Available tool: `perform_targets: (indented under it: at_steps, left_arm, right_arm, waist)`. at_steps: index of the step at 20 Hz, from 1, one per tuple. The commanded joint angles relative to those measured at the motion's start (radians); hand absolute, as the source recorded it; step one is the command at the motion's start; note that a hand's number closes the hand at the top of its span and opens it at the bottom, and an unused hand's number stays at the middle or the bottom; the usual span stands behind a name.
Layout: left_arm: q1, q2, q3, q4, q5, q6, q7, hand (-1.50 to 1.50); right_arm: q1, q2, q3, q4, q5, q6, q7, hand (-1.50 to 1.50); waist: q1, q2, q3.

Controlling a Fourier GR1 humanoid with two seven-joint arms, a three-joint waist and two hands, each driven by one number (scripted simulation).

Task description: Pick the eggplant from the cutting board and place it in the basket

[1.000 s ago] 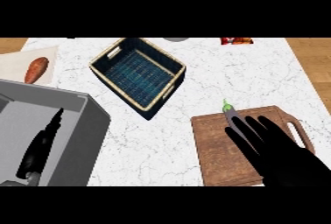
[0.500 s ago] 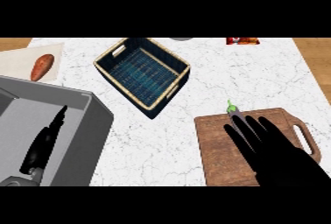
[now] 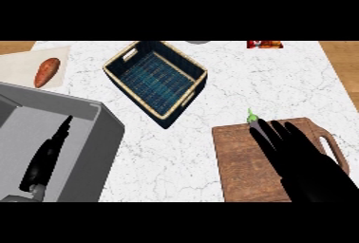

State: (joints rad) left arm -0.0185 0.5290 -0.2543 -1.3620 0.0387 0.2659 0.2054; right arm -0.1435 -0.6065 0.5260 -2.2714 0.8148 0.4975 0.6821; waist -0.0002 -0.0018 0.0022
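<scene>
- The right hand, black, fingers stretched out nearly straight, lies over the brown wooden cutting board at the counter's near right edge, and it has nothing in its grasp yet.
- Compared with a moment ago, the hand sits a touch further toward the board's far edge, and the whole view has slid slightly, so the board and basket show in slightly shifted spots.
- The small purple eggplant with its green stem pokes out just beyond the fingertips, at the board's far edge; most of its body is hidden under the fingers.
- Reading that shift: the reach looks nearly finished, and closing the fingers around the eggplant seems the next job.
- The dark blue woven basket with a tan rim waits tilted near the counter's far middle, well apart from the board, nothing in it.
- The left hand hangs over the grey bin at the left; its fingers cannot be made out.
- An orange sweet potato rests at the far left corner.
</scene>
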Motion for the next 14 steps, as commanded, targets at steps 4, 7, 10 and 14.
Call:
perform_targets:
  at_steps: [4,7,10,14]
  left_arm:
    - [-0.022,-0.063,0.017,-0.013,-0.070,-0.005,0.044,0.00]
    - [0.009,-0.066,0.039,-0.038,-0.074,-0.014,0.050,0.00]
    - [-0.062,-0.076,0.059,0.006,-0.071,-0.054,0.058,0.00]
    - [-0.017,-0.069,0.090,0.002,-0.077,-0.097,0.028,0.00]
  right_arm:
    - [0.041,0.045,-0.031,0.112,0.130,-0.078,-0.158,-1.50]
    - [0.082,0.050,-0.040,0.114,0.172,-0.121,-0.213,-1.50]
    - [0.032,0.097,-0.046,0.197,0.189,-0.113,-0.236,-1.50]
    - [0.030,0.104,-0.111,0.194,0.187,-0.058,-0.279,-1.50]
  waist:
    - [0.000,0.001,-0.002]
    - [0.000,0.001,-0.002]
    - [0.000,0.002,-0.002]
    - [0.000,0.002,-0.002]
